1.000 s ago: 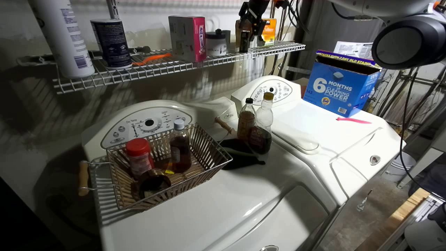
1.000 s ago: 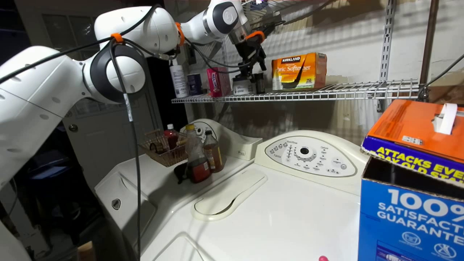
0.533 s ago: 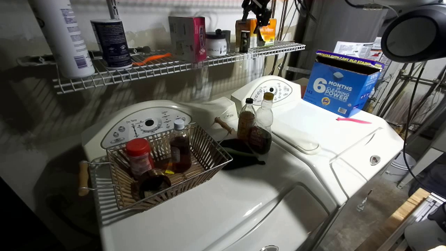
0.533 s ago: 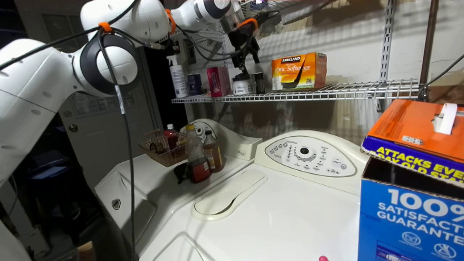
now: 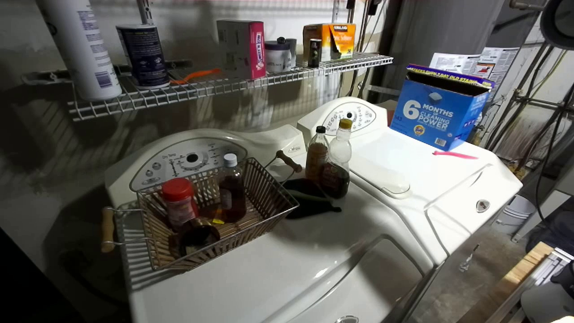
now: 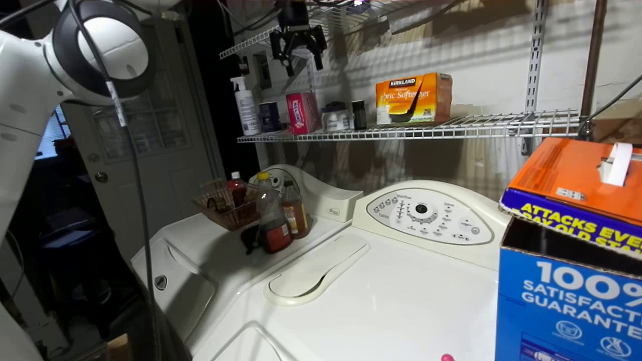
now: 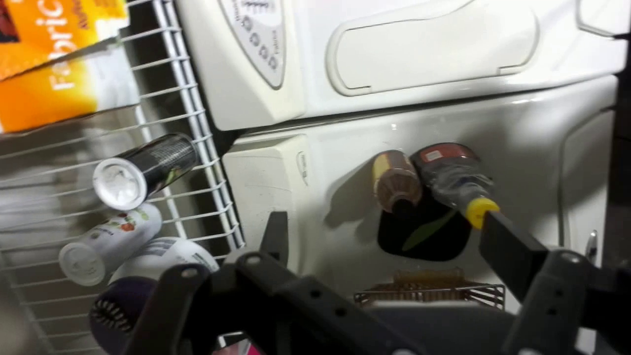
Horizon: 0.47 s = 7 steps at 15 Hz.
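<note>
Upper left of centre in an exterior view, a white pump bottle and a dark blue canister stand on the wire shelf. Near upper centre, the end effector hangs, jaws wide apart, higher in the frame than the pink box. Rightward along the shelf come a dark-lidded white jar, a black shaker and, upper right of centre, an orange fabric softener box.

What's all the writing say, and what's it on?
"6 MONTHS OF CLEANING POWER": blue box
"143": same
"100% SATISFACT… GUARANTEE": same
"ATTACKS EVEN 7 DAY OLD STAINS": its lid
"KIRKLAND": orange box
"Fabric Softener": same
"Sweet'N Low": pink box
"Dry Temp": dryer panel
"Options": washer panel
"Fabrics": same
Rest: too small or blurred.
</note>
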Available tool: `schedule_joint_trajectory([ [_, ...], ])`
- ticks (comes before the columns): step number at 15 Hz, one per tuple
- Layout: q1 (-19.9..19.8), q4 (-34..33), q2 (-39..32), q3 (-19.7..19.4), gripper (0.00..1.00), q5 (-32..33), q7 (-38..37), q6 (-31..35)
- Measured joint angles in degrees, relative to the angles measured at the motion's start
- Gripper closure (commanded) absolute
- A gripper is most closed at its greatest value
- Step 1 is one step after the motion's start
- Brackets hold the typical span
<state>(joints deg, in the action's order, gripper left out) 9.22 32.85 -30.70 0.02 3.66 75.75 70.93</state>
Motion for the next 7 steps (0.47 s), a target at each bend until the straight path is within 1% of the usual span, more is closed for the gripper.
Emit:
schedule_joint_trajectory([
  [2, -0.05, 0.71, 2.76, -0.04, 0.0, -0.03, -4.96, -5.38],
  [4, -0.03, 2.49, 4.98, -0.08, 0.0, -0.03, -10.19, -8.61],
  [7, 0.06, 4.95, 6.7, -0.08, 0.0, -0.03, -13.49, -9.62],
])
